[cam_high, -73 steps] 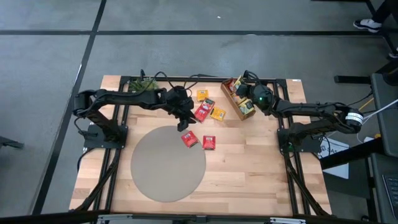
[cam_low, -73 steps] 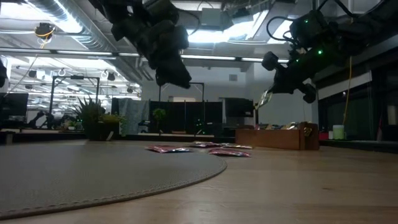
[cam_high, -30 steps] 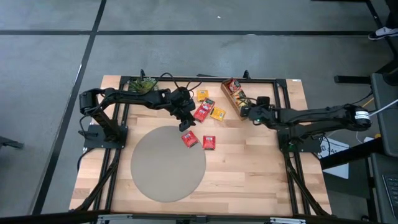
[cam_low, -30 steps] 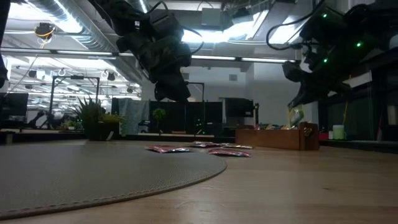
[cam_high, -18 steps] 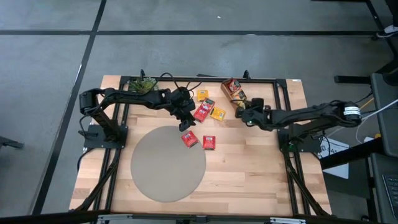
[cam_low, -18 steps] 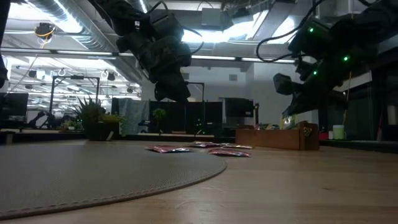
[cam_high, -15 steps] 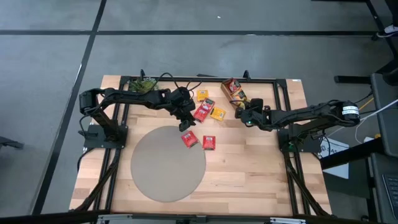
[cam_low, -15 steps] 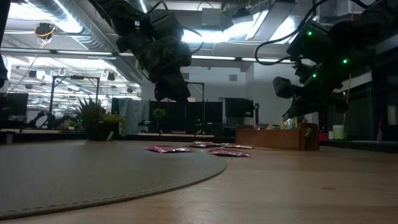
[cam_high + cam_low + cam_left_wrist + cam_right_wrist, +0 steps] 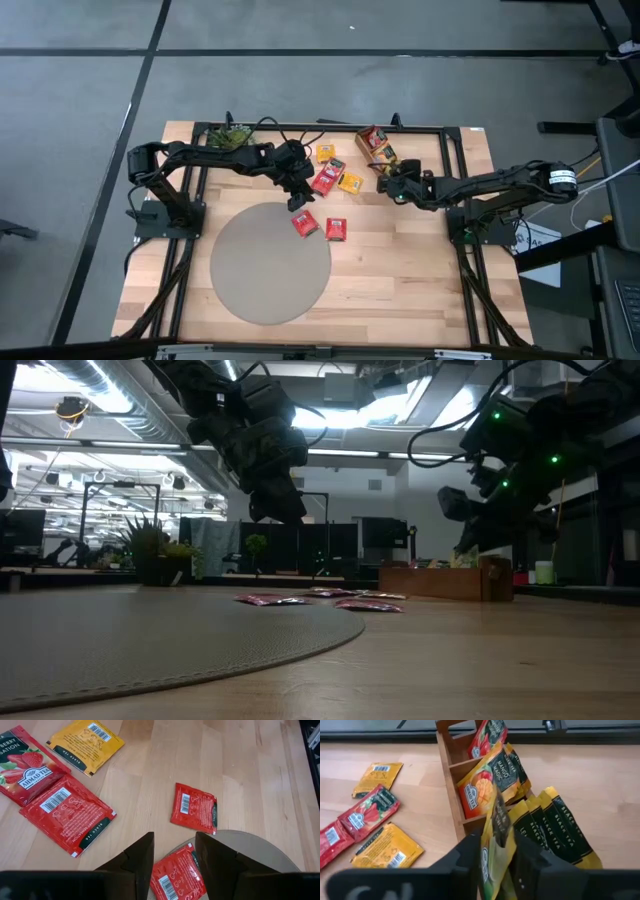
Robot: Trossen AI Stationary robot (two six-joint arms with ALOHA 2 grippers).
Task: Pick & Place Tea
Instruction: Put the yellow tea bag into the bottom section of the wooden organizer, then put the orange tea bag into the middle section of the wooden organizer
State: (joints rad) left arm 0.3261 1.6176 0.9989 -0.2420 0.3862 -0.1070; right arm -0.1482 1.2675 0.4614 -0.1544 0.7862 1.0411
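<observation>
Sachet between its fingers, your right pincer (image 9: 499, 855) sits at the near end of the long wooden tray (image 9: 451, 772); the fingers look to be parting, but whether they grip the green-and-yellow sachet (image 9: 496, 840) or have let it go cannot be told here. Just beyond it, lemon-and-black sachets (image 9: 555, 827) lean in the end compartment, a mango one (image 9: 482, 785) stands in the next, and a red one (image 9: 487, 737) in the one past that. From above, that pincer (image 9: 390, 183) is at the tray (image 9: 378, 150), near the far edge of the bench (image 9: 420, 270). Your left pincer (image 9: 173, 852) hangs open over a red sachet (image 9: 177, 880) lying on the rim of the round grey mat (image 9: 270, 265), another red one (image 9: 194, 807) just beside it on bare wood. Further off lie more loose sachets, red (image 9: 67, 815) and yellow (image 9: 85, 737). The likely risk: the sachet stands tilted against its neighbours rather than deep in a slot, so a release here could let it tip out over the tray wall, or catch on a finger as you withdraw.
</observation>
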